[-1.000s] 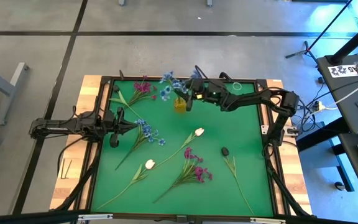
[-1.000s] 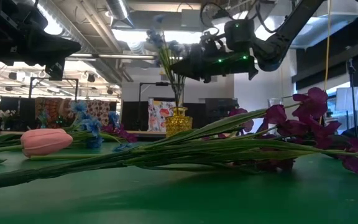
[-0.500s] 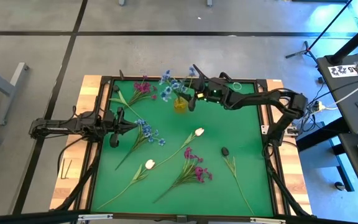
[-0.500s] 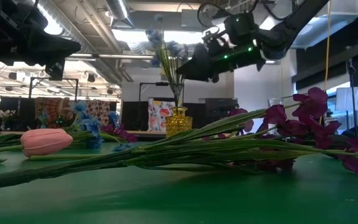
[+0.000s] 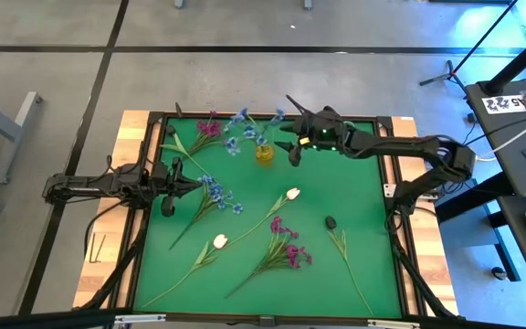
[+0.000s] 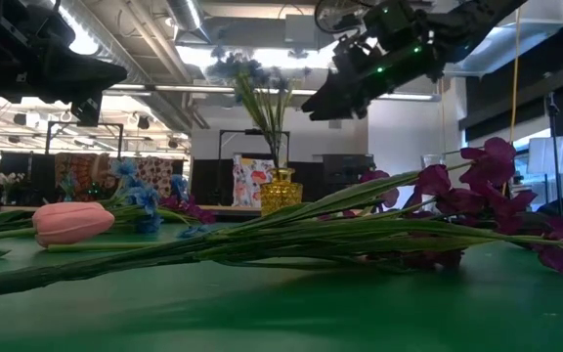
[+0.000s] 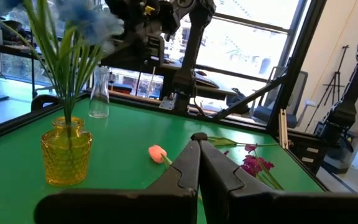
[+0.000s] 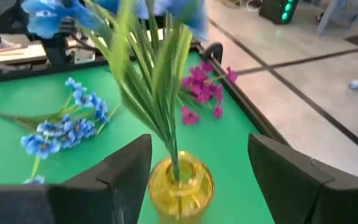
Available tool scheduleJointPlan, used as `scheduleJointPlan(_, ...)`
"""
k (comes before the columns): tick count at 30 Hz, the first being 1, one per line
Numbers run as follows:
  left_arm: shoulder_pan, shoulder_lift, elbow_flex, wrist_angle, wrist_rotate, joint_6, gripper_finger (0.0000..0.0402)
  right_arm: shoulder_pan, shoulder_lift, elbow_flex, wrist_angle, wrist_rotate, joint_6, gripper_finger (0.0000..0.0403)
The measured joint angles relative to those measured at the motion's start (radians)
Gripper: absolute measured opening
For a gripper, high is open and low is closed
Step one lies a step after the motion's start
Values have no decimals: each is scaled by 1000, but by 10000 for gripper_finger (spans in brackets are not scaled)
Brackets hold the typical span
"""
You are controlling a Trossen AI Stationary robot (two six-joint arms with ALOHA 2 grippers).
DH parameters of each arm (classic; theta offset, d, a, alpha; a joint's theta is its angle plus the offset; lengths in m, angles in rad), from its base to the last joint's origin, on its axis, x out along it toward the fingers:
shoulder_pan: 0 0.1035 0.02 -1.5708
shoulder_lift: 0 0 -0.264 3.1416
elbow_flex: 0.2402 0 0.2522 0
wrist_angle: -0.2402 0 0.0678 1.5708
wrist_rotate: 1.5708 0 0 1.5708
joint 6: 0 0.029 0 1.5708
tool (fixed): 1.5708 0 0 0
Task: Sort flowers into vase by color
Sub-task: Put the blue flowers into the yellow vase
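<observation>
A yellow glass vase (image 5: 264, 153) stands near the table's far edge with blue flowers (image 5: 236, 134) stuck in its neck, their stems fanning out (image 8: 157, 81). My right gripper (image 5: 290, 130) hovers open just to the right of the vase and above it (image 6: 325, 102), with nothing between its fingers (image 8: 199, 142). My left gripper (image 5: 194, 183) waits shut at the table's left edge (image 7: 197, 155). On the green mat lie another blue flower (image 5: 215, 194), magenta flowers (image 5: 210, 128) (image 5: 286, 247) and pink tulips (image 5: 292, 193) (image 5: 220, 241).
A dark tulip with a leafy green stem (image 5: 345, 254) lies at the mat's right. A clear glass vase (image 7: 99, 93) stands near the far edge behind the yellow one. A black frame (image 5: 391, 183) rims the mat.
My right gripper has drawn back from the blue stems toward the table's right edge, its nose tipping downward. The blue flowers, bunched upright before, have spread out in the vase, some leaning toward the left.
</observation>
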Motion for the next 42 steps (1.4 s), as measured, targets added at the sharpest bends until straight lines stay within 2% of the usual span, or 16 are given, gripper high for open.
scheduleJointPlan(9, 0, 0, 0, 0, 0, 0, 0, 1, -119, 0, -193, 0, 35, 264)
scheduleJointPlan(17, 0, 0, 0, 0, 0, 0, 0, 23, -186, 0, -238, 10, 57, 264)
scheduleJointPlan(29, 0, 0, 0, 0, 0, 0, 0, 236, -255, 0, -258, 156, 53, 264)
scheduleJointPlan(35, 0, 0, 0, 6, 0, -3, 0, 333, -263, -17, -241, 169, 58, 264)
scheduleJointPlan(42, 0, 0, 0, 8, 0, -3, 0, 402, -362, -139, -137, 219, 105, 264)
